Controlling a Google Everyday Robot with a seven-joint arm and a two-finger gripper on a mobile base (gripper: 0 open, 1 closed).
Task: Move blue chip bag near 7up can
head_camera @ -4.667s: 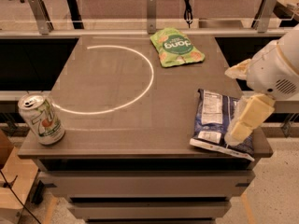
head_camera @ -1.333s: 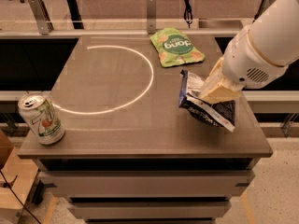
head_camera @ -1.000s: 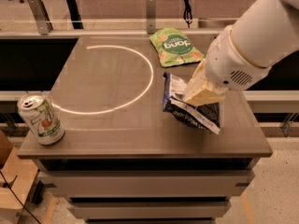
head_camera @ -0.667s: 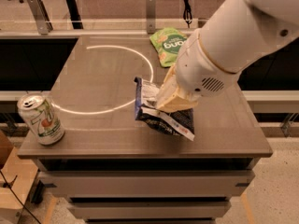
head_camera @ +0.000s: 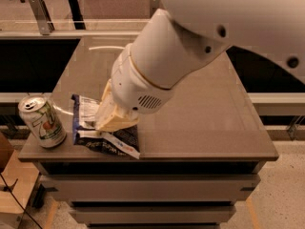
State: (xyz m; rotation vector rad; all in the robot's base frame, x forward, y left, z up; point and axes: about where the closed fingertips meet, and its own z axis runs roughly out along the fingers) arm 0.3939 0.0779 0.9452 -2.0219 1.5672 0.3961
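The big white arm (head_camera: 190, 42) takes up most of what I can see from here, sweeping down from the upper right across the middle of the table and hiding much of its far side. Under it stands the table (head_camera: 209, 123), a grey-brown top on a base with drawer-like fronts below; behind it run darker benches and metal rails. At the arm's rounded wrist, low over the front left part of the tabletop, sits the gripper (head_camera: 114, 120), its cream-coloured fingers (head_camera: 119, 114) pointing downward and clamped onto the blue chip bag (head_camera: 109, 138). The bag is bunched and crumpled where the fingers pinch it, with its white label panel showing to the left of the gripper and its dark lower edge trailing toward the table's front edge. Whether the bag's bottom rests on the surface or hangs just above it I cannot tell. Just beside the bag, to its left, the 7up can (head_camera: 43, 122) stands upright at the front left corner, a narrow gap between the two. A thin white arc (head_camera: 106, 47) shows on the tabletop beyond the arm, near the far edge.
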